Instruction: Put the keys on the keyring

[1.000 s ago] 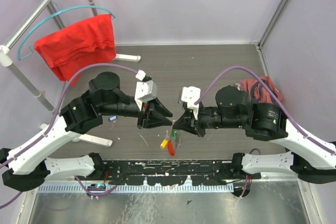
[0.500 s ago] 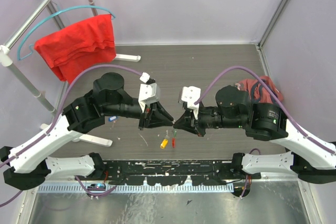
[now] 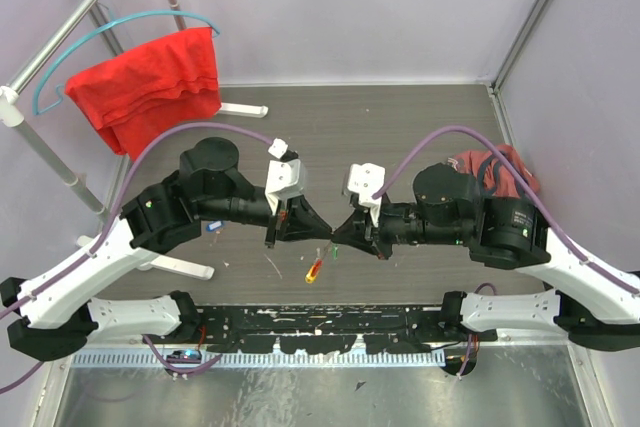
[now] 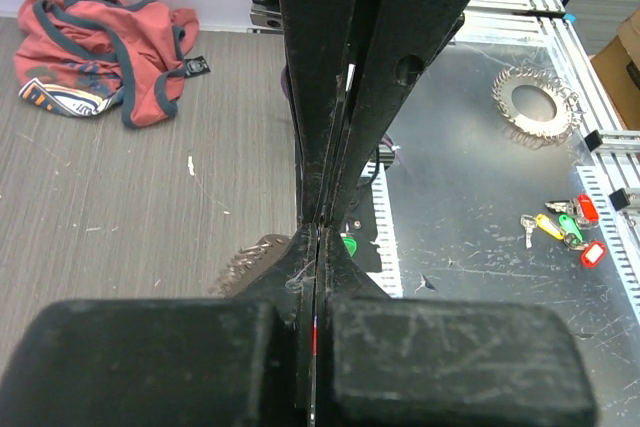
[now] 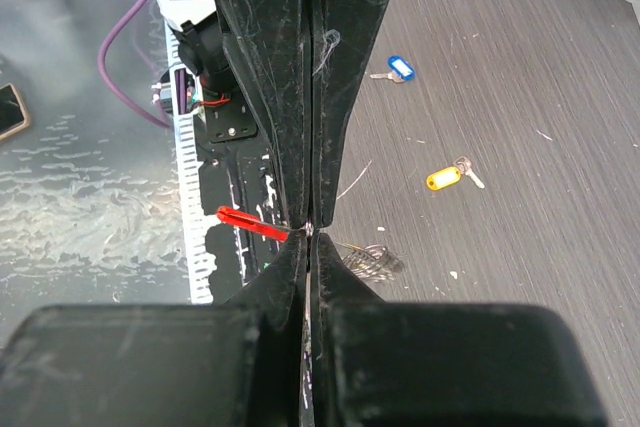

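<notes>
Top external view: left gripper [image 3: 322,233] and right gripper [image 3: 338,234] meet tip to tip, both shut. Right pinches the keyring [image 5: 248,221]; left's hold unclear. Handover step, seemingly; next, right releases the keyring to left.

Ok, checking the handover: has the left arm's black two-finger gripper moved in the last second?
Yes. The left gripper has shifted right, farther from the hanging red cloth, and its tips now meet the right gripper.

- Overhead: bright, even, diffuse light; soft, short shadows on my table [image 3: 400,127].
- My wrist views: sharp beyond, blurred nearest lens.
- Mild sheen on metal sheet [image 4: 470,197].
</notes>
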